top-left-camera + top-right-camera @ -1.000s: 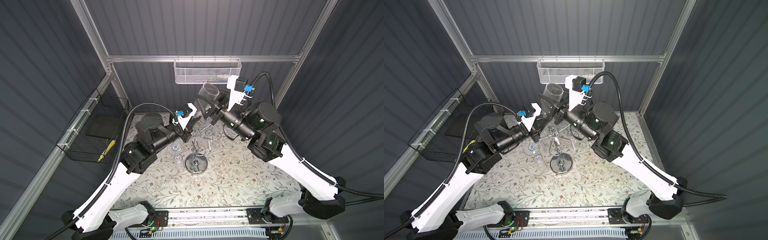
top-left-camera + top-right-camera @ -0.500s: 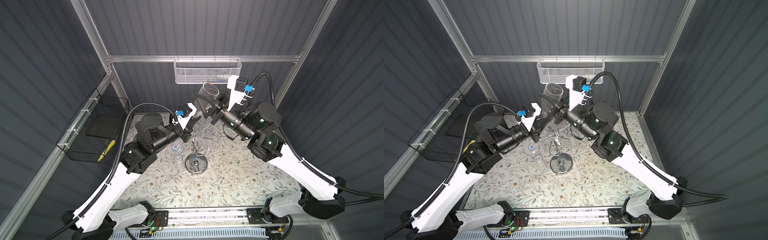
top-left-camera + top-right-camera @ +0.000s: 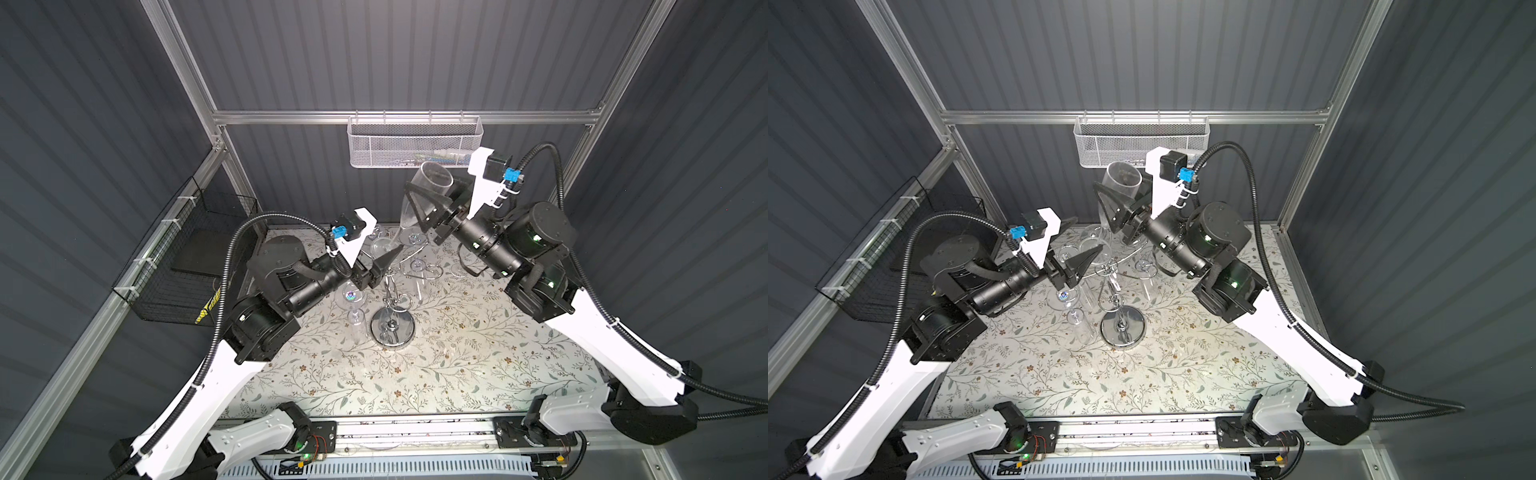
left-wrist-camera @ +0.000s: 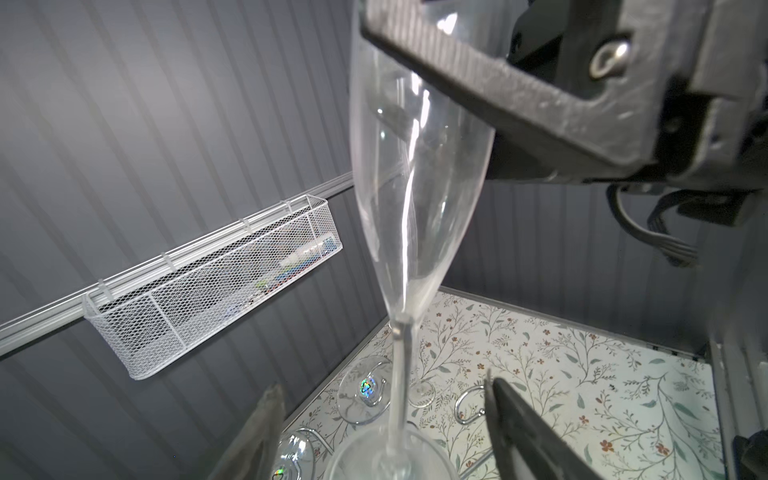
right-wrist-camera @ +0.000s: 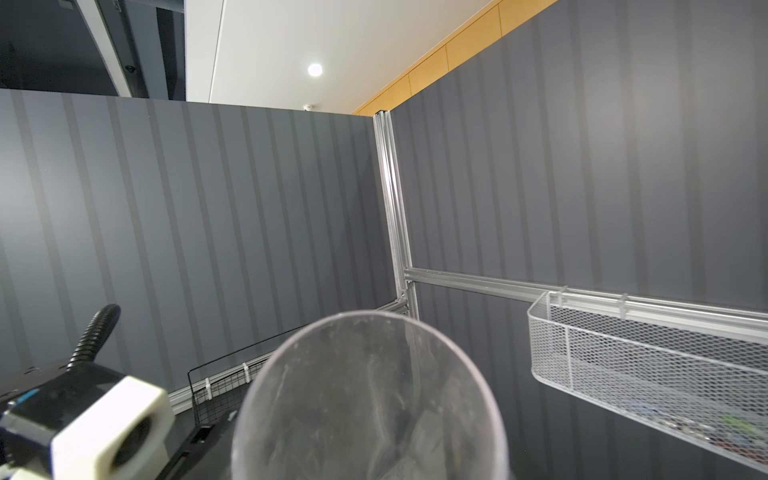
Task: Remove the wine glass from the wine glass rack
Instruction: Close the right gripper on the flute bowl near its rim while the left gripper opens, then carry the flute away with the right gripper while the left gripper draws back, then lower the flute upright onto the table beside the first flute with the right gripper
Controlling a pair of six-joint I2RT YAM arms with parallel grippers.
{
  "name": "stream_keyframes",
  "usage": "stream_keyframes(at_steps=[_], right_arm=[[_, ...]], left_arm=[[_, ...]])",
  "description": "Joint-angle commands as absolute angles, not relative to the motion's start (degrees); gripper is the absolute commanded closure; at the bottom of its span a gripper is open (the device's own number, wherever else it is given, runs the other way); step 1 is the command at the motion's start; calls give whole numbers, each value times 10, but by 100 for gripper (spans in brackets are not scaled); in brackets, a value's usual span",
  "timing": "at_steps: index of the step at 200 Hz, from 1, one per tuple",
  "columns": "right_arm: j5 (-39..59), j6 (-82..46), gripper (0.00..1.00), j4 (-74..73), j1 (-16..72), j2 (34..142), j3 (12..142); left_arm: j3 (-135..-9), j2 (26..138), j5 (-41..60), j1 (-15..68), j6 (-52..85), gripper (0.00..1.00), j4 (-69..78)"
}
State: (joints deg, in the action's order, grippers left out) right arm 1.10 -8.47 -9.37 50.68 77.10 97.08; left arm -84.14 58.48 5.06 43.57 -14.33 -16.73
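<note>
Clear wine glass (image 3: 409,216), upper centre, bowl gripped by the right hand (image 3: 426,189); left hand (image 4: 382,380) open astride its stem, near the wine glass rack (image 3: 392,328).

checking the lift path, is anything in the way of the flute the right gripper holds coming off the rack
The left gripper, open, straddles the stem of the champagne flute just above the foot, its fingers flanking the way out. The right gripper grips the bowl. Whether the foot has cleared the wine glass rack cannot be told.
</note>
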Motion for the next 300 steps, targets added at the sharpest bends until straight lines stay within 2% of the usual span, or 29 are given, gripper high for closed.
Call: stream_keyframes(at_steps=[1,42,79,145,187,239,300], right_arm=[[17,-63,53,-105,483,748,978],[20,-25,52,-64,424,724,971],[15,-5,52,-59,352,679,902],[32,30,49,-66,236,611,762],[50,5,49,-173,184,600,609],[42,-12,48,-346,165,659,462],[20,-20,49,-502,161,756,383]], left_arm=[[-835,554,33,437,-131,18,-169],[-831,512,15,437,-103,10,-196],[-817,477,-16,437,-75,1,-211],[-774,448,-73,437,-33,0,-212],[-750,444,-104,437,-6,1,-200],[-712,423,-139,437,15,1,-181],[-672,413,-153,437,48,1,-172]])
